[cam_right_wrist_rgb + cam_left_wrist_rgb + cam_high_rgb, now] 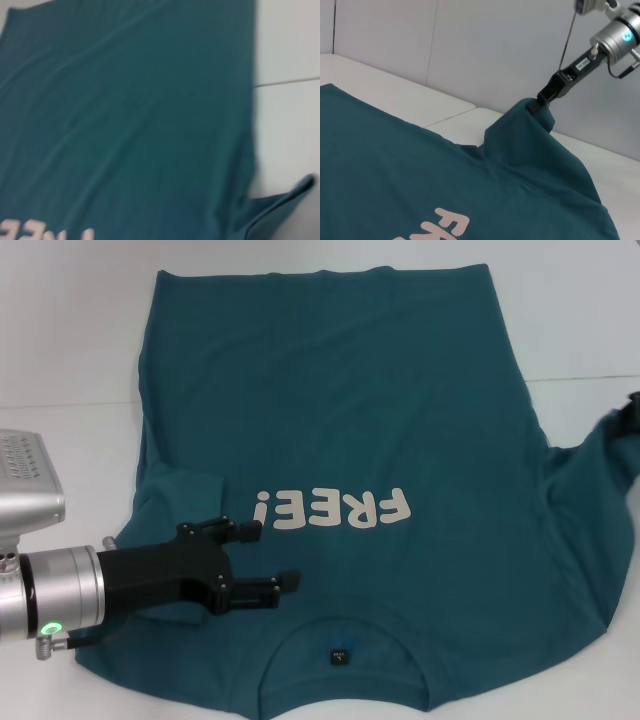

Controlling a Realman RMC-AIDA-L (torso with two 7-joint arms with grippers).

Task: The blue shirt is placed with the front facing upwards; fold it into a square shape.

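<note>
- You've got one blue shirt spread front-up across the white table, collar toward the robot and hem at the far side.
- The white "FREE!" lettering sits on the chest and reads upside down in the head view. One small dark label shows inside the round collar.
- The sleeve on the robot's left is folded in over the body, making a rumpled flap just beside the "!".
- The sleeve on the robot's right is pulled up off the table into a peak. The left wrist view shows it best: the right gripper has the tip of that sleeve pinched, fingers closed on the cloth.
- In the head view you only catch a sliver of that right gripper at the frame's right edge, so most of it is cut off there.
- The left gripper hovers over the shirt near the collar, just below the lettering. Its two black fingers stand apart with nothing between them.
- The shirt's near edge just fits in the head view, so you can see nearly the whole collar side.
- The right wrist view is blurry: just shirt, some lettering and table.
</note>
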